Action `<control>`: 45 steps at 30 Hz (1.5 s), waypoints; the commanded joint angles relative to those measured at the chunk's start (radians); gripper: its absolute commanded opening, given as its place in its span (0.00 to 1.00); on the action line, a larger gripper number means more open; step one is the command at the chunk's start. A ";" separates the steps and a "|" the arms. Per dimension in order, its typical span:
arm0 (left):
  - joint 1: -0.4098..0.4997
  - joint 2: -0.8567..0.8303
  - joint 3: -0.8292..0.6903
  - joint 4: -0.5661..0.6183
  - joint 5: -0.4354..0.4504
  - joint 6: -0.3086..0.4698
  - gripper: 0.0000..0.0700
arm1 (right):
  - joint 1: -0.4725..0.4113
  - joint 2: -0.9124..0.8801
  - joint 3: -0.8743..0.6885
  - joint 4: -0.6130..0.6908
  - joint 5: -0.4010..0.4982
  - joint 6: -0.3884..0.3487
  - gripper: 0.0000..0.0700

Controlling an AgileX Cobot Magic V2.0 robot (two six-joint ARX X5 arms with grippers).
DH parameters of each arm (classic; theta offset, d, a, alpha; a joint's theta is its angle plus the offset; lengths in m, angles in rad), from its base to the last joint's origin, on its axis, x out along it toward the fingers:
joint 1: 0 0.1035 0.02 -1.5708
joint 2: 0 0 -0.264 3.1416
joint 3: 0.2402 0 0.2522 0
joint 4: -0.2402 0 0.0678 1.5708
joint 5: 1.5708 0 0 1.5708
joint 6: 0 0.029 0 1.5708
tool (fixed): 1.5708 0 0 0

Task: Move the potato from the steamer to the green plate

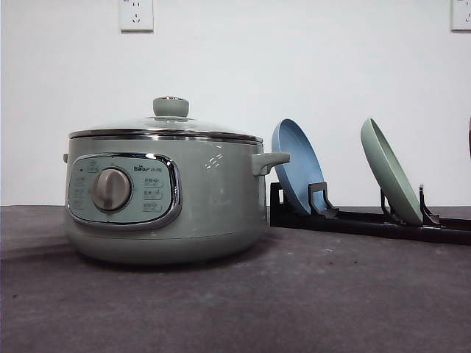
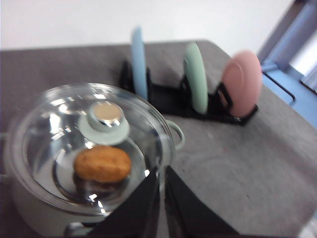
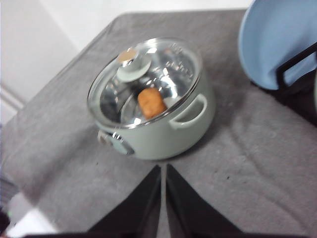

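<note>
sage-green steamer, orange-brown potato, mint-green plate

1 steamer w/ 1 glass lid on it, 1 green knob on the lid, 1 silver dial on the front. 1 potato inside. 3 plates on edge in 1 black rack: 1 blue plate, 1 green plate, 1 pink plate (pink one seen from left wrist cam). 2 wall sockets. 2 side handles on the pot.
</note>
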 commanded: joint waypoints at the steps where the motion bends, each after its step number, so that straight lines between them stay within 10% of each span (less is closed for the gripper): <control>1: -0.018 0.003 0.018 0.004 0.009 0.027 0.02 | 0.016 -0.002 0.019 0.003 -0.001 -0.036 0.01; 8: -0.038 0.003 0.018 0.005 0.009 0.027 0.12 | 0.028 -0.003 0.019 0.004 0.001 -0.033 0.15; 12: -0.038 0.003 0.018 0.005 0.008 0.027 0.64 | 0.028 0.000 0.019 0.006 0.001 -0.030 0.70; 15: -0.038 0.003 0.018 0.005 0.008 0.027 1.00 | 0.028 0.000 0.019 0.006 0.002 -0.030 0.93; 31: -0.038 0.003 0.018 0.004 0.008 0.016 1.00 | 0.027 0.081 0.023 0.142 0.010 0.112 0.94; 45: -0.038 0.003 0.018 0.003 0.008 0.016 1.00 | -0.024 0.642 0.355 0.167 0.212 0.134 0.90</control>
